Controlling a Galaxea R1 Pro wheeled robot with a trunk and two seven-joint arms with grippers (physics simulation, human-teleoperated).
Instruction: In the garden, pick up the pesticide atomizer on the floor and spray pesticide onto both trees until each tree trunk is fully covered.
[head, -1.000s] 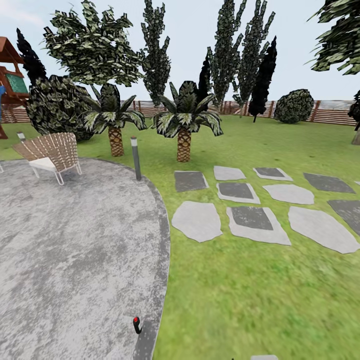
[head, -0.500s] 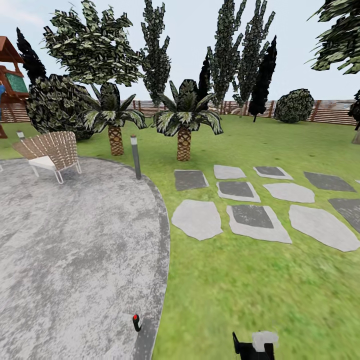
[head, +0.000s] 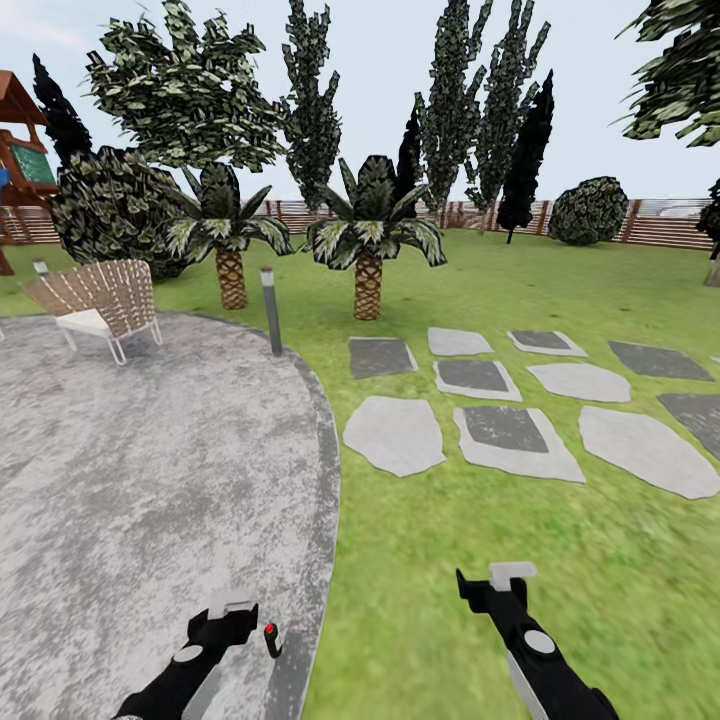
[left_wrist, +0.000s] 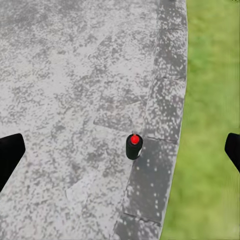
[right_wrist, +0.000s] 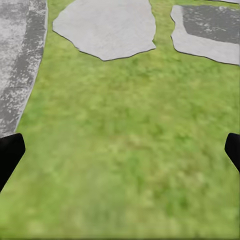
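At the paving's edge: we see the atomizer (head: 272, 644), black with a red cap, upright on the dark border strip of the grey patio (head: 120, 480), grass (head: 480, 520) just beside it.
Left gripper (head: 232, 607): fingers spread wide, empty, still well above the atomizer.
Right gripper (head: 497, 584): spread wide, empty, over open grass.
Room: stepping stones (head: 395, 436) well ahead.
Change: both arms have risen into our head view.
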